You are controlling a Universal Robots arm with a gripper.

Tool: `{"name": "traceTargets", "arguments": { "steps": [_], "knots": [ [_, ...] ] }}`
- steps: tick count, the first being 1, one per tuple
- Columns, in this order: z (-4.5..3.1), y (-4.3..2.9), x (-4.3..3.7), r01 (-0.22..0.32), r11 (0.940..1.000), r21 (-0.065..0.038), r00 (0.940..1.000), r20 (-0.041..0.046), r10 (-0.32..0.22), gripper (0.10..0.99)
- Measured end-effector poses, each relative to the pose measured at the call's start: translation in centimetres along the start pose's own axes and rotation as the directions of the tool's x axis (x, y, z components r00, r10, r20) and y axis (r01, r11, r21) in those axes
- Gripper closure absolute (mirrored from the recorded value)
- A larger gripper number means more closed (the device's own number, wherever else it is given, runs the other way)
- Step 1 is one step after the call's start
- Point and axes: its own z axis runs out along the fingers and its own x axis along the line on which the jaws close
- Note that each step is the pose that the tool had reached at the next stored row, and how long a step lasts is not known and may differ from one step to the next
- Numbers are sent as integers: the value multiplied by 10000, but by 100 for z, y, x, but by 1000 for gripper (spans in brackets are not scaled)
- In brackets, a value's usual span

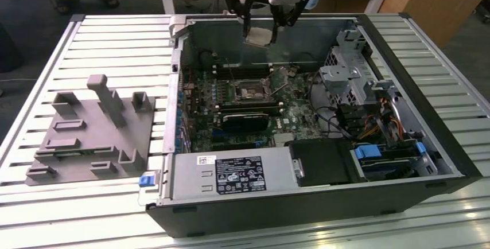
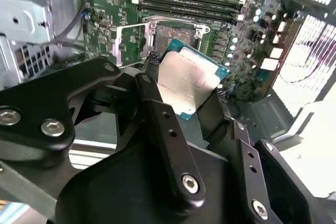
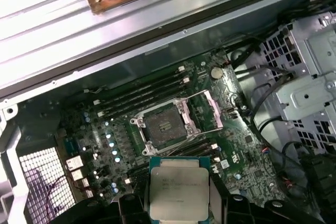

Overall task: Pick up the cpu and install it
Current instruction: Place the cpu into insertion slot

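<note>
Silver-topped and tilted, the cpu (image 3: 178, 192) is being clamped by its edges in my gripper (image 1: 260, 30), hanging well above the open socket (image 3: 164, 127) lying below inside the case (image 1: 322, 210).

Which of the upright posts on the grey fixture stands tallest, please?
The central post of the grey fixture: it rises well above the shorter block and stub flanking it in the exterior view.

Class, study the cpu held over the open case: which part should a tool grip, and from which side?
Two opposite edges, approached from the metal-top side, as the tool holds the cpu. It is a flat square plate, so only its edges can be pinched, leaving the underside free.
</note>
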Motion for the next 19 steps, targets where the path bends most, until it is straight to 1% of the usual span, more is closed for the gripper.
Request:
{"name": "traceTargets", "arguments": {
  "steps": [2,4,6,9,12,14,17,19],
  "knots": [
    [3,0,0,-359,9994,2,9994,29,359,545],
    [6,0,0,-716,9974,1,9974,58,716,545],
    [8,0,0,-1051,9945,0,9944,85,1051,545],
    [13,-1,0,-1548,9879,-5,9879,125,1548,545],
    [17,-1,0,-2051,9787,-11,9786,166,2051,545],
    [20,-1,0,-2370,9715,-16,9713,192,2370,545],
    [24,-2,0,-2838,9589,-25,9586,231,2838,545],
    [26,-2,0,-3157,9488,-32,9485,257,3157,545]
  ]
}}
